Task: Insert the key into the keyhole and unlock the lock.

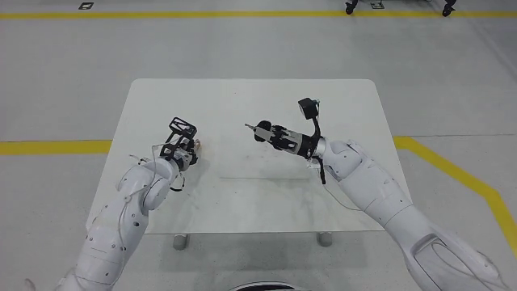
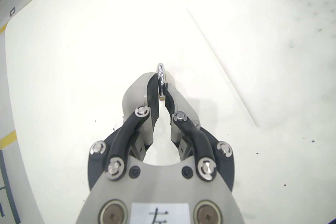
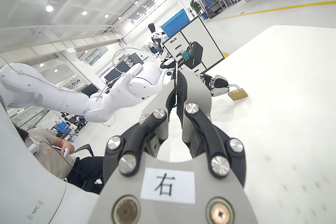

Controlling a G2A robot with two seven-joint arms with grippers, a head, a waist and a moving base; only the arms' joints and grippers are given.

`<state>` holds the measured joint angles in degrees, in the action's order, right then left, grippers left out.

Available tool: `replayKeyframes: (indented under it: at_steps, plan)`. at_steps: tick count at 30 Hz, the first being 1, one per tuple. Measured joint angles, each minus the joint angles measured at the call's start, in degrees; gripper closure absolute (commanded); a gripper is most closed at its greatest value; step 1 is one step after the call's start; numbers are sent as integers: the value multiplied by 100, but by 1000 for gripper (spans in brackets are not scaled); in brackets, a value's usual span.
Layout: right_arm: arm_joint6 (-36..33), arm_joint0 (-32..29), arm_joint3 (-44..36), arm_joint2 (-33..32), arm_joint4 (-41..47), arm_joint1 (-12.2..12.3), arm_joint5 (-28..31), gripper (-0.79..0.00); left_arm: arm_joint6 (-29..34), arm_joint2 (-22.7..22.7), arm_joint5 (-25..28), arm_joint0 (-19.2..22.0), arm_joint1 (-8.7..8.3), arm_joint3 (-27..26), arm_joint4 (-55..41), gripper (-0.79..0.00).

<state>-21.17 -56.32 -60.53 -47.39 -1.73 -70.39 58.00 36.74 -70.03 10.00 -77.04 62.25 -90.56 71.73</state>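
A brass padlock (image 3: 237,94) sits low over the white table (image 1: 242,97), left of the middle. My left gripper (image 2: 162,83) is shut on its silver shackle (image 2: 160,71), and the lock body is hidden behind the fingers in the left wrist view. From above, the left gripper (image 1: 191,149) and the padlock (image 1: 198,142) are near the table's left side. My right gripper (image 1: 261,132) hovers at the table's middle, shut on a small key (image 1: 248,126) whose tip points left toward the padlock. A gap of bare table separates key and lock. The right gripper (image 3: 178,83) has its fingers pressed together.
The table's seam line (image 1: 242,179) runs across the near half. Yellow floor tape (image 1: 48,146) lies beside the table. A seated person (image 3: 50,143) and office furniture stand off the table.
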Motion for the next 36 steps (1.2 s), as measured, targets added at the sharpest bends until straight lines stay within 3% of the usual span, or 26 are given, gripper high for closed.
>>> replayKeyframes:
  at_steps: [9,12,15,19,22,29,36]
  plan:
    - [0,0,0,0,0,0,0,0,-456,-143,24,0,27,52,-315,0]
    - [0,0,0,0,0,0,0,0,-807,-431,484,-70,30,100,-1318,0]
    - [0,0,0,0,0,0,0,0,-767,-787,1177,-66,26,337,-2859,0]
    - [0,0,0,0,0,0,0,0,188,-1010,2061,114,12,701,-5335,0]
    - [0,0,0,0,0,0,0,0,869,-975,2201,337,-6,897,-6361,0]
    - [0,0,0,0,0,0,0,0,1100,-572,2039,656,45,1079,-6771,0]
    - [0,0,0,0,0,0,0,0,1081,-549,2021,670,47,1084,-6752,0]
